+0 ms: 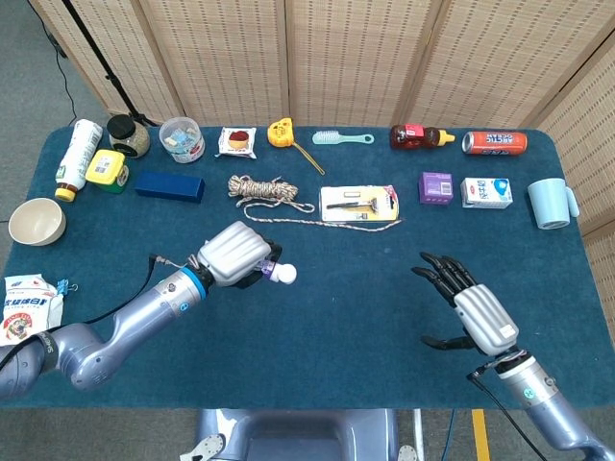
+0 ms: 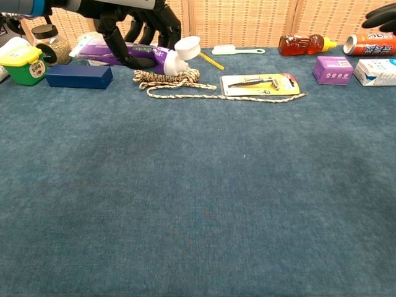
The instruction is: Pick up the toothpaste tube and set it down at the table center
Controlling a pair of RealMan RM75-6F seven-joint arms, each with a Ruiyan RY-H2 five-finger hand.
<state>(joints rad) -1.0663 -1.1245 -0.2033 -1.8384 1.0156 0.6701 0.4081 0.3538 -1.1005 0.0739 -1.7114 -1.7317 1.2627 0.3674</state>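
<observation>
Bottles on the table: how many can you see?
2: a white bottle lying at the far left corner, and a brown bottle lying on its side along the back edge, beside the can.

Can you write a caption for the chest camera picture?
Left hand carries purple white-capped toothpaste tube above blue table.
</observation>
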